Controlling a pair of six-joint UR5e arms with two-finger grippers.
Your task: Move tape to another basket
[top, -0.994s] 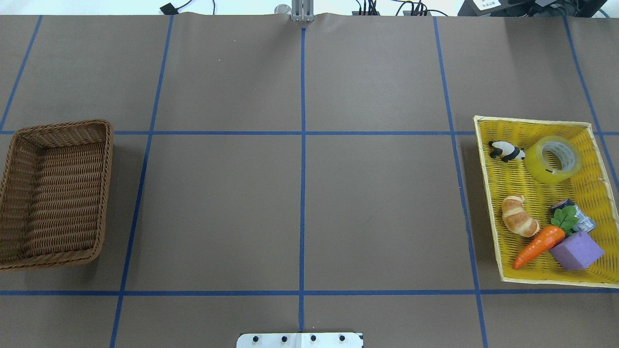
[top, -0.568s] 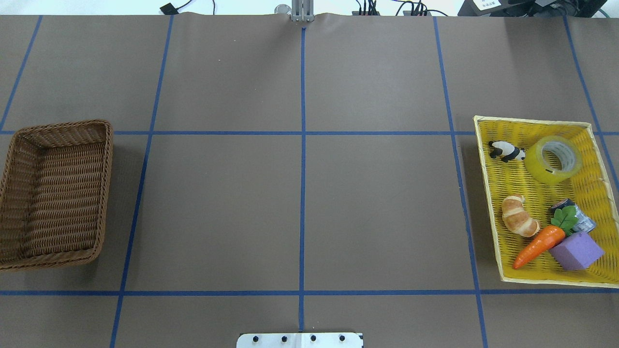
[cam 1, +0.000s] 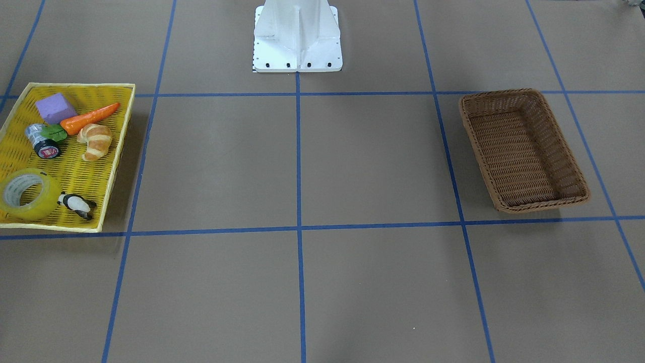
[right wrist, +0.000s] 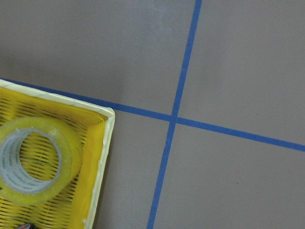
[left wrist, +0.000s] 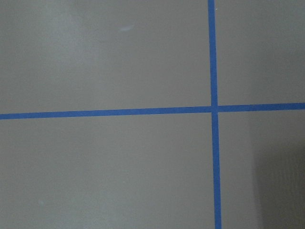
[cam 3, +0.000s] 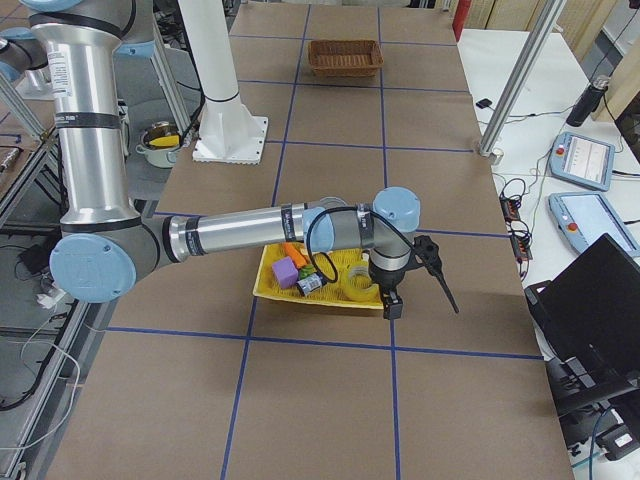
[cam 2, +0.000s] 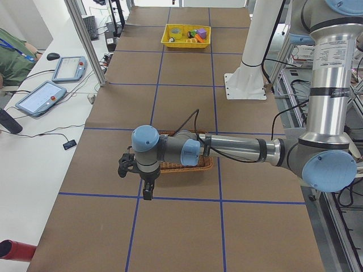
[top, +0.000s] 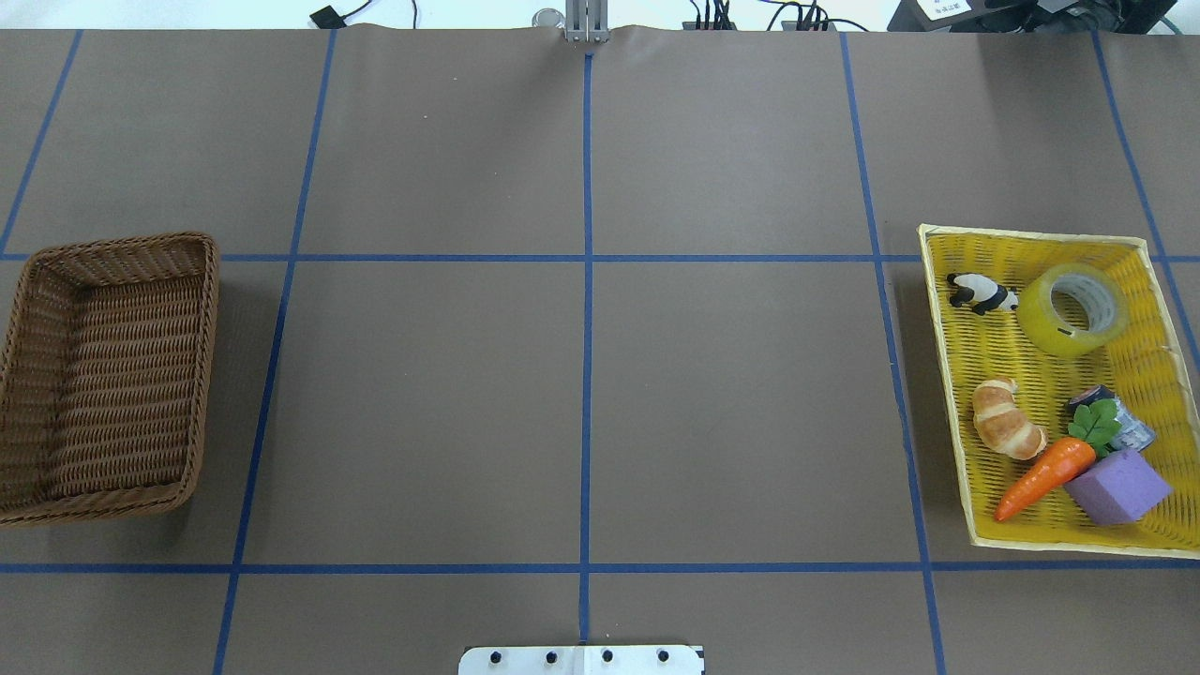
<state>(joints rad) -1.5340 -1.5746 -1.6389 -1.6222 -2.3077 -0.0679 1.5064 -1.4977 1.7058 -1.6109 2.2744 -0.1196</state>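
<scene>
The brown, blue-gridded table (top: 731,394) carries the wicker basket (top: 112,394) at one end, a yellow tray (top: 994,347) at the other.

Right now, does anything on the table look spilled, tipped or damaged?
Nothing stands out. The tape lies flat in the yellow tray, and the basket stands upright on the table.

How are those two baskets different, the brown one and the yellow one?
The brown basket is dark woven wicker, deep-walled and empty; the yellow tray is bright mesh, shallower, and holds the tape, a croissant, a carrot and more. The brown basket sits on the robot's left, the yellow tray on its right. Both are rectangular and rest on the table.
</scene>
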